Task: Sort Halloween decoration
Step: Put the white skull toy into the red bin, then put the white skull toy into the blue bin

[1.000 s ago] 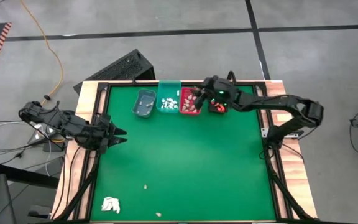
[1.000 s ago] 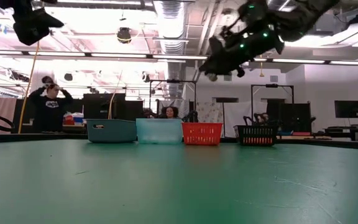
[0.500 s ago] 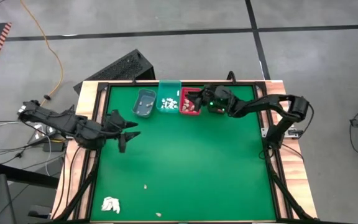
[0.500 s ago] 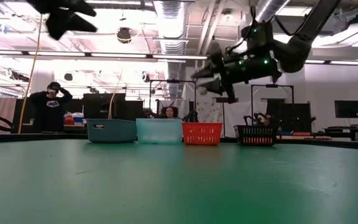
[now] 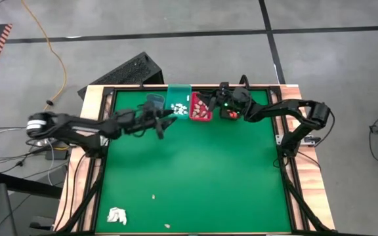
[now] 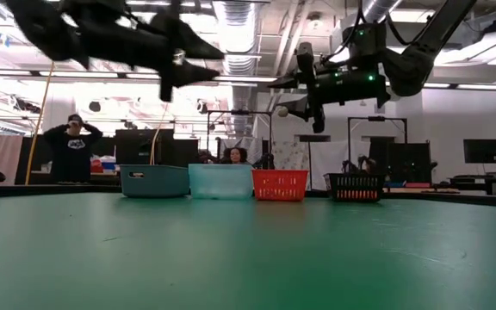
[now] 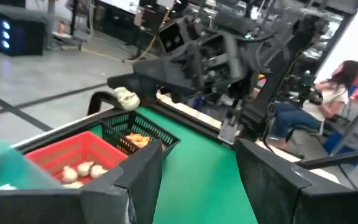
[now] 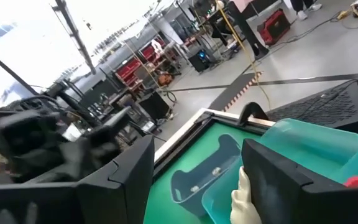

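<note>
Right tool [image 5: 210,105] wide above red bin [image 5: 201,111], pale piece [image 6: 282,111] between fingers; left tool [image 5: 167,118] wide (aloft).

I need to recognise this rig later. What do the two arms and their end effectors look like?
Both arms are dark, slim and jointed. The right arm has green lights near its wrist. The left end effector has two flat, dark, angular fingers, as does the right end effector.

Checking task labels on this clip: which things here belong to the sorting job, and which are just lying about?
Job: grey bin, teal bin, red bin, black bin; pale piece at the right end effector; loose piece on the green mat.
Lying about: white papery wad; black slatted panel behind the table; orange cable on the floor.
</note>
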You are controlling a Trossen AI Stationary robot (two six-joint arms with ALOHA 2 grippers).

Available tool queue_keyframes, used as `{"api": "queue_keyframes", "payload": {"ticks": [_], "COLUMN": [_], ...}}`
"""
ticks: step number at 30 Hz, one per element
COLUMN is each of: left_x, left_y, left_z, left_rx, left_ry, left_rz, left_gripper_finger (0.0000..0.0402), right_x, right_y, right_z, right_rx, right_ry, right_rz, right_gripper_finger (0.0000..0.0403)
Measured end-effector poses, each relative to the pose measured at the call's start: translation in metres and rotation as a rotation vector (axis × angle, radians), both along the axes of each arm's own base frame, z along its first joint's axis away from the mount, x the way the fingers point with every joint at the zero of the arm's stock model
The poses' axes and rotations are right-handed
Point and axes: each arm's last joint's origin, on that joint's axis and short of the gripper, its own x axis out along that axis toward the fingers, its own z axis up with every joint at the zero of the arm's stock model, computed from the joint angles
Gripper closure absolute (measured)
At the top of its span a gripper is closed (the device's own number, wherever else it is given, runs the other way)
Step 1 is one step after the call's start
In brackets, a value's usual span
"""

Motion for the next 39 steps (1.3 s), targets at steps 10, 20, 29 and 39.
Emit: {"api": "queue_keyframes", "payload": {"ticks": [10, 20, 29, 39], "left_x": [0.078, 0.123, 0.123, 0.118], "left_y": [0.053, 0.076, 0.088, 0.089], "left_z": [-0.01, -0.011, -0.01, -0.01], "left_rx": [0.011, 0.084, 0.116, 0.081], "left_ry": [0.079, 0.32, 0.336, 0.355], "left_rz": [0.001, 0.053, 0.114, -0.106], "left_gripper_finger": [0.0207, 0.0207, 0.0207, 0.0207], "right_x": [0.0, -0.001, -0.007, -0.008], "right_y": [0.001, 0.0, -0.012, -0.014], "right_z": [0.001, 0.001, 0.0, -0.001], "right_rx": [0.018, 0.019, 0.019, -0.024], "right_ry": [-0.015, -0.015, -0.008, 0.028], "right_rz": [0.043, 0.048, 0.007, 0.023], "right_gripper_finger": [0.0163, 0.0163, 0.0163, 0.0163]}}
